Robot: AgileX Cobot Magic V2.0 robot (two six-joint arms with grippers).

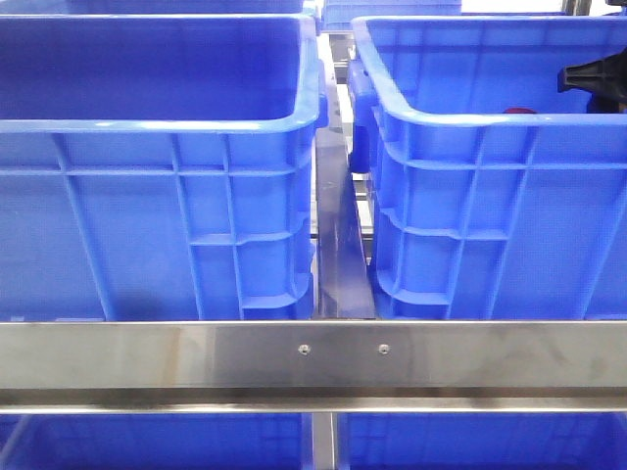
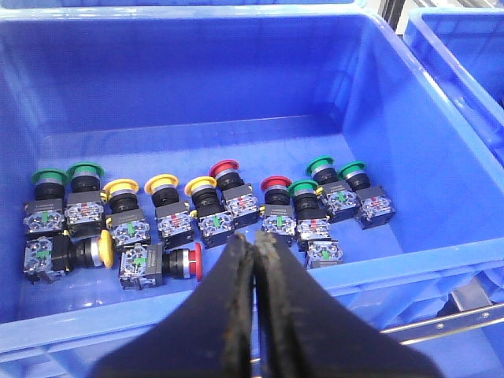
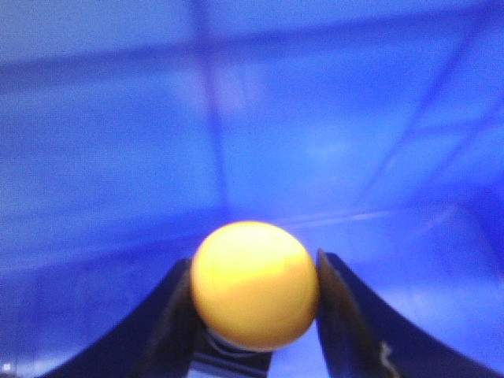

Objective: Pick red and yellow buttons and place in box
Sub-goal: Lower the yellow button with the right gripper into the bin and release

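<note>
My right gripper (image 3: 253, 277) is shut on a yellow button (image 3: 253, 283), its domed cap between the two fingers, with blurred blue box wall (image 3: 236, 142) behind it. In the front view a black part of my right arm (image 1: 593, 78) shows over the right box (image 1: 490, 147), and a dark red cap (image 1: 519, 111) peeks above that box's near rim. My left gripper (image 2: 256, 240) is shut and empty above the near wall of the left box (image 2: 236, 79). That box holds several push buttons, among them red ones (image 2: 224, 167) and yellow ones (image 2: 120, 187).
Green-capped buttons (image 2: 50, 176) stand in the same row. One red button (image 2: 195, 261) and one yellow button (image 2: 105, 249) lie on their sides. A steel rail (image 1: 313, 357) crosses in front of both boxes, with a narrow gap (image 1: 338, 235) between them.
</note>
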